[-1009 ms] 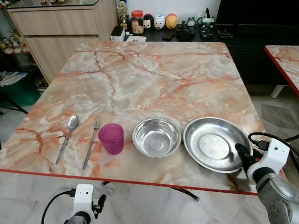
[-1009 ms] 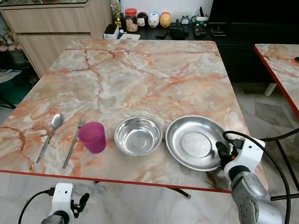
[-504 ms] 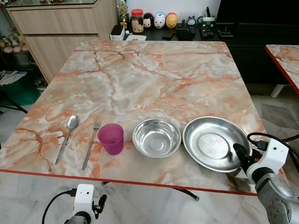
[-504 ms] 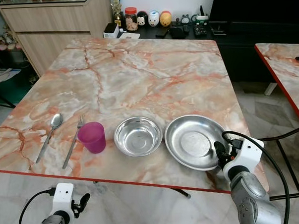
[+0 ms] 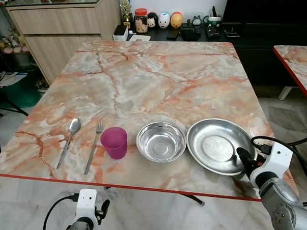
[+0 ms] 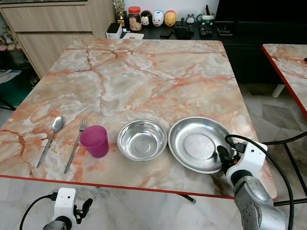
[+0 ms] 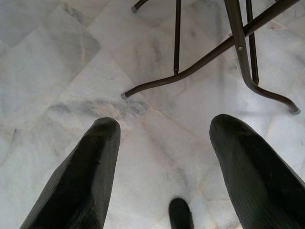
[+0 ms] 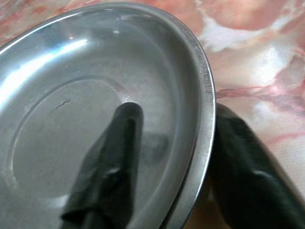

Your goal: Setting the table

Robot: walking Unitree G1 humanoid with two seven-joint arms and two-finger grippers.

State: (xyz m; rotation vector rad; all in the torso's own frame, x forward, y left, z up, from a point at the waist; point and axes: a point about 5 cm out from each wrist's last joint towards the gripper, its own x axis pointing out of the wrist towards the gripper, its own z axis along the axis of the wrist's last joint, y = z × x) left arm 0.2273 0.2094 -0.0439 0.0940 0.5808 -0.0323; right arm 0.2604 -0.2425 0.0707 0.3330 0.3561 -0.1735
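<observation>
A large steel plate (image 5: 216, 145) lies on the marble table (image 5: 157, 79) near its front right corner, almost touching a steel bowl (image 5: 161, 141) on its left. My right gripper (image 5: 243, 159) is open around the plate's near right rim. One finger (image 8: 112, 167) lies inside the plate and the other (image 8: 243, 176) is under the rim outside. Left of the bowl stand a purple cup (image 5: 114, 142), then a fork (image 5: 94, 146) and a spoon (image 5: 69, 139). My left gripper (image 7: 164, 162) hangs open below the table's front edge, over the floor.
The table's red front edge (image 5: 121, 186) runs just ahead of me. A second marble table (image 5: 296, 63) stands to the right. A wooden cabinet (image 5: 58, 27) and a dark shelf with jars and figurines (image 5: 159, 23) lie behind. Table legs (image 7: 209, 57) cross the tiled floor.
The plate has slid a little to the left, closing the gap to the bowl, with my right gripper still on its rim. The left arm has stayed put.
</observation>
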